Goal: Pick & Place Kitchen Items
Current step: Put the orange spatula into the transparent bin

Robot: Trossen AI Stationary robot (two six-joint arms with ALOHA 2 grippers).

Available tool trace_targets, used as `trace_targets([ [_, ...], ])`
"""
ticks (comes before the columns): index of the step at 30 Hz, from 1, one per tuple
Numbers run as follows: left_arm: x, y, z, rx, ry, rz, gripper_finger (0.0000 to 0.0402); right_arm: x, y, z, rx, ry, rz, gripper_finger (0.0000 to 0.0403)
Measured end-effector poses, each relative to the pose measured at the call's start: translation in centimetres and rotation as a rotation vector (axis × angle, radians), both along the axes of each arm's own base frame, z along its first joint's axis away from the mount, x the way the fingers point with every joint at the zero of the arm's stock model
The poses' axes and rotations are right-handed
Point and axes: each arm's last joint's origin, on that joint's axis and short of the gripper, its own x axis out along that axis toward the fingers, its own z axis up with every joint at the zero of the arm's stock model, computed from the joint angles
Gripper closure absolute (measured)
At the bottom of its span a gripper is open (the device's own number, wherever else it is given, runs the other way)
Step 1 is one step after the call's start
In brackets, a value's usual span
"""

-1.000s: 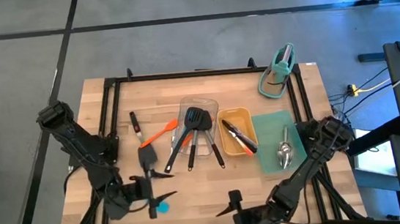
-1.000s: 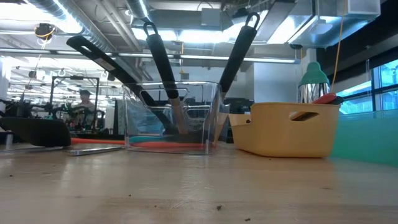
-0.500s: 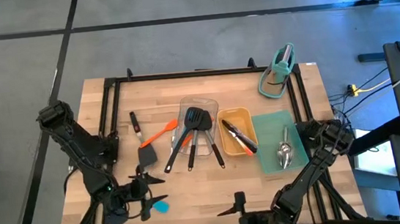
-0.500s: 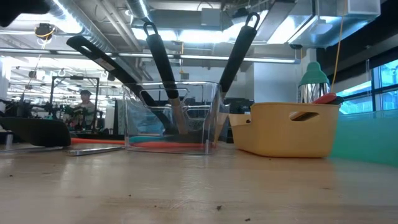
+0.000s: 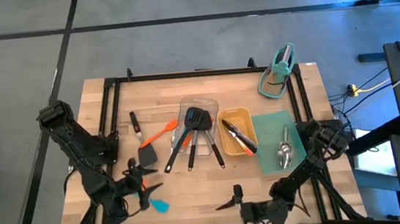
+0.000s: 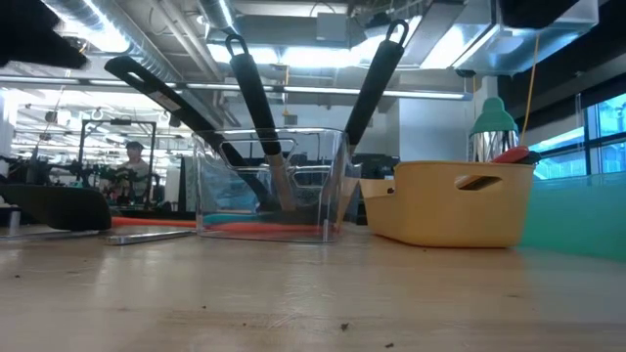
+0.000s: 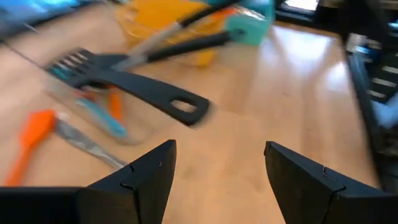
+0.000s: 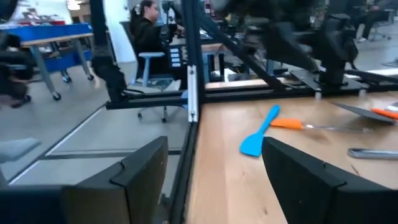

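My left gripper [image 5: 147, 185] stands open near the table's near-left corner, between a black turner [image 5: 145, 155] lying flat and a blue spatula [image 5: 161, 204]. My right gripper [image 5: 230, 199] is open at the near edge and faces the blue spatula [image 8: 256, 138]. An orange spatula [image 5: 159, 134] lies on the wood. Black turners [image 5: 195, 120] lean in a clear tray [image 5: 201, 103], handles over its rim. Knives [image 5: 238, 138] lie in the yellow tray [image 5: 235, 114]. Steel spoons [image 5: 285, 151] rest on a teal mat. Nothing is between the fingers of either gripper [image 7: 217, 168] [image 8: 214, 168].
A teal stand [image 5: 278, 71] sits at the far right corner. A black frame rail [image 5: 114, 98] borders the table. Bare wood [image 5: 200, 189] lies between the two grippers. A person sits in the room beyond the table [image 8: 146, 28].
My left gripper has moved off the blue spatula toward the far edge and the flat black turner, rolling about its own axis and coming lower; the spatula now shows uncovered. My right gripper has kept its height with its wrist tipped. No utensil has moved.
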Motion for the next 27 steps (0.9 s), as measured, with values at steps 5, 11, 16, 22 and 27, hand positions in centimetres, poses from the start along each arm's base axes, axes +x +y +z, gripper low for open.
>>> trace_targets([
  [5, 0.3, 3.2, -0.8, 0.083, 0.082, 0.171, 0.0162, 0.0, 0.1, 0.2, -0.030, -0.015, 0.011, 0.0139],
  [11, 1.2, 7.1, -1.3, 0.130, 0.327, 0.359, 0.0162, 0.0, 0.1, 0.2, -0.039, -0.015, 0.010, 0.0139],
  [16, 2.5, 9.1, -1.3, 0.203, 0.447, 0.389, 0.0162, 0.0, 0.1, 0.2, -0.045, -0.016, 0.011, 0.0139],
  [22, 3.7, 11.1, -1.3, 0.253, 0.517, 0.417, 0.0163, -0.1, 0.1, 0.2, -0.047, -0.014, 0.012, 0.0139],
  [27, 3.5, 12.4, -2.1, 0.191, 0.471, 0.366, 0.0185, -0.1, 0.2, 0.2, -0.047, -0.014, 0.014, 0.0139],
])
